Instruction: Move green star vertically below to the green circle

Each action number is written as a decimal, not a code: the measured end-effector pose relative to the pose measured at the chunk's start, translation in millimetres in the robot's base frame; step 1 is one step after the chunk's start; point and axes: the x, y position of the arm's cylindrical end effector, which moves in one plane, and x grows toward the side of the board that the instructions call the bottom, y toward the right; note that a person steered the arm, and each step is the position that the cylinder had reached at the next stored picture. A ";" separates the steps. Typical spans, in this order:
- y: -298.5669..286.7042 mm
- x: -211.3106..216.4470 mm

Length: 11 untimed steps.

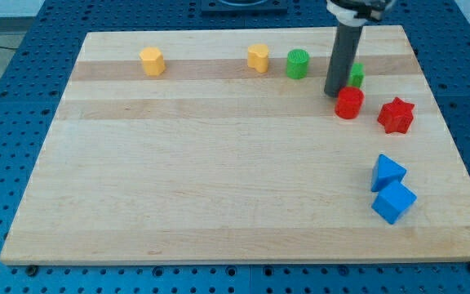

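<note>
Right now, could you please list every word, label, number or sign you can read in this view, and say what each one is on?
None: no readable text on the wooden board, the blocks, such as the green circle and green star, my tip, or the blue pegboard.

We find no text, label, brand, number or sign that can be read anywhere in the view. The wooden bench (219, 163) is bare of markings, the coloured blocks carry no print on their faces, and the blue perforated surface (6, 98) around the bench shows only its grid of holes.
</note>
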 end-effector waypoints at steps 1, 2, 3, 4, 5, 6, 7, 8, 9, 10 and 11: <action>2.3 10.7; -7.1 9.2; 7.6 4.7; 26.8 0.4; 58.4 -3.5; 60.9 -30.4; 28.4 -63.7; -9.9 -84.3; -9.3 -84.3; -9.3 -84.3; -7.1 -80.0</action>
